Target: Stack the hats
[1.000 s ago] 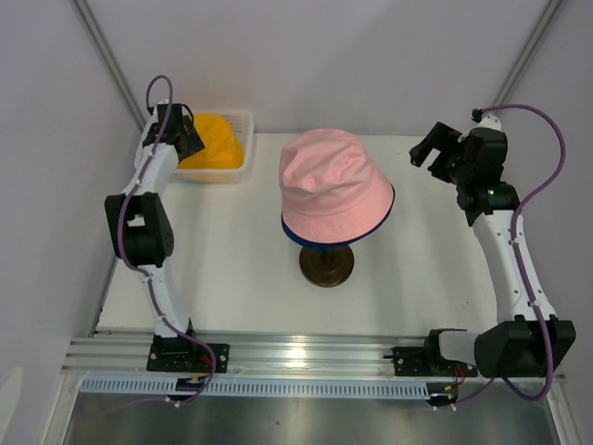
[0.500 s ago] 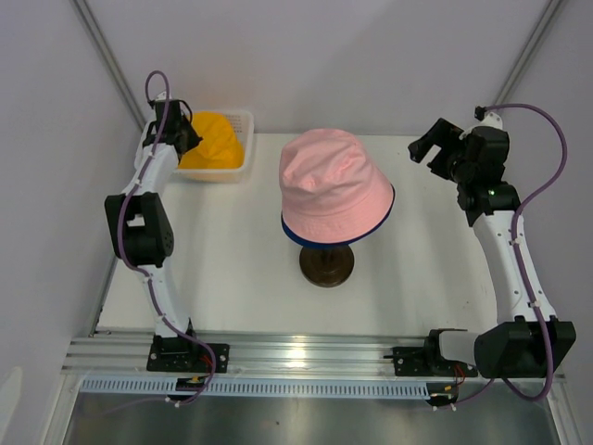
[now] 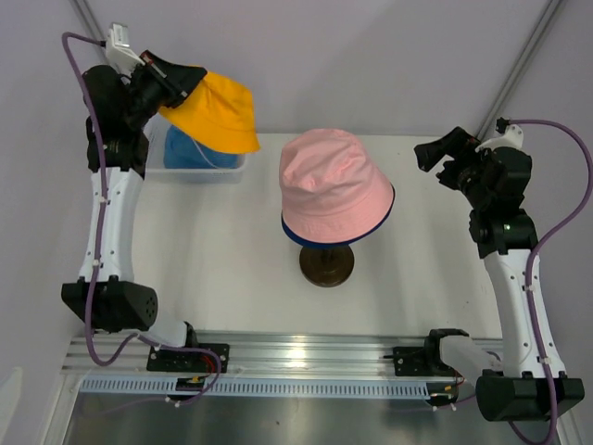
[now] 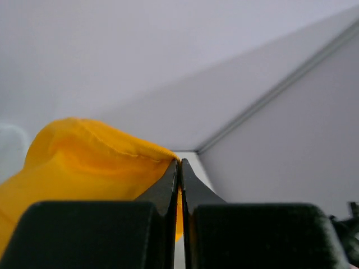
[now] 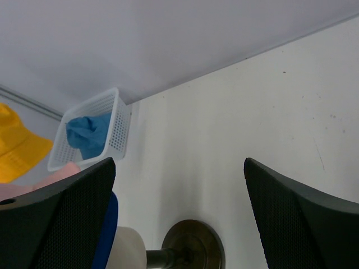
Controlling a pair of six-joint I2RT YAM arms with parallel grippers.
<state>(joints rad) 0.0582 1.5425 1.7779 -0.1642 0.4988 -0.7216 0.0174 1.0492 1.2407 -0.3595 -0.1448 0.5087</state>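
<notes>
Yellow-orange hat [image 3: 222, 116] pinched by left gripper [image 3: 190, 79], drooping toward pink hat [image 3: 329, 185]

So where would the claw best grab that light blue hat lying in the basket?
Probably from straight above, pinching a raised fold of the light blue hat. It lies crumpled inside the white basket, whose mesh walls would block a sideways approach.

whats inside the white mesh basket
A light blue hat lies in the basket. Anything beneath it is hidden, and from above the yellow-orange hat covers part of the basket.
</notes>
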